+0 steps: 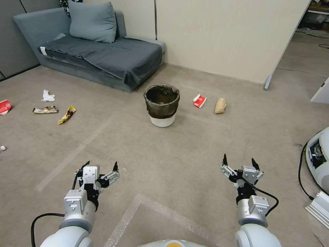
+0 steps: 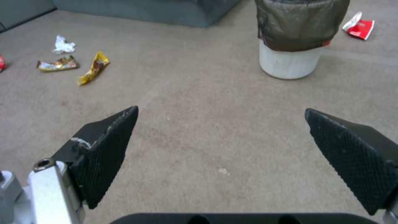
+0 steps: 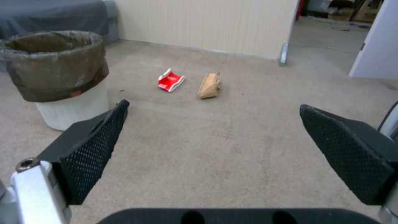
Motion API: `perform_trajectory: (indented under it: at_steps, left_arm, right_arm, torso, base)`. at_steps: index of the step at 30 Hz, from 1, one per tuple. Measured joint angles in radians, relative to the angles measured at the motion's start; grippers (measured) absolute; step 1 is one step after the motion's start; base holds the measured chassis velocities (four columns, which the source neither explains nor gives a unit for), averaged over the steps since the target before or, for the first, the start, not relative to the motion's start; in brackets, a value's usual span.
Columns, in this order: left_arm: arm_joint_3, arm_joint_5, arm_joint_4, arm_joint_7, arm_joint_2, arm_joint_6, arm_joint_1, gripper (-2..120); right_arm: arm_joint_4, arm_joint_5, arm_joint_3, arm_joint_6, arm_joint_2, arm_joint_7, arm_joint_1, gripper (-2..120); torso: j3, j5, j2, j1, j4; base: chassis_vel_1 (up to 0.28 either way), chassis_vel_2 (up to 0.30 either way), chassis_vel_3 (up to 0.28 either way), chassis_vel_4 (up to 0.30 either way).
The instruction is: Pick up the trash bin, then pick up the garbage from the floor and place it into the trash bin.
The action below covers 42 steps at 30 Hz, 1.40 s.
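Beige short carpet floor (image 1: 178,144) runs between the robot and the small round white plastic trash bin (image 1: 162,101), lined with a dark bag folded over its rim, which stands upright ahead near the corner of the grey-blue upholstered sofa (image 1: 102,51). The left gripper (image 1: 100,167) and the right gripper (image 1: 240,162) hover well above bare carpet, well apart from the bin, each with fingers spread wide and holding nothing.

The head view takes in all the litter at once. The left wrist view shows the crumpled white tissue (image 2: 63,45), the colourful flat snack wrapper (image 2: 58,64) and the yellow snack wrapper (image 2: 94,68) lying near each other on the bin's left. The right wrist view shows instead the red-and-white paper carton (image 3: 170,80) and the tan paper bag (image 3: 209,85), side by side but apart, on the bin's right before the cream panel wall (image 3: 207,25).

Another red carton (image 1: 4,106) lies at the far left edge. Black cable (image 1: 303,171) and white equipment (image 1: 320,161) sit at the right.
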Motion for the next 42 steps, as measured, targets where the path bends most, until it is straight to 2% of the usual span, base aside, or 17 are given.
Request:
perform_trajectory:
  at_steps: [21, 42]
  left_arm:
    - [-0.003, 0.004, 0.011, 0.004, 0.0, -0.006, -0.004, 100]
    - [-0.004, 0.007, 0.016, 0.006, 0.006, -0.008, -0.006, 100]
  right_arm:
    - [-0.011, 0.0, 0.0, -0.005, 0.0, 0.001, 0.011, 100]
    - [-0.014, 0.015, 0.008, -0.017, 0.0, 0.001, 0.027, 100]
  torso:
    - [0.0, 0.0, 0.0, 0.0, 0.0]
    - [0.0, 0.0, 0.0, 0.0, -0.0001]
  base:
    - [0.0, 0.0, 0.0, 0.0]
    - [-0.063, 0.058, 0.065, -0.056]
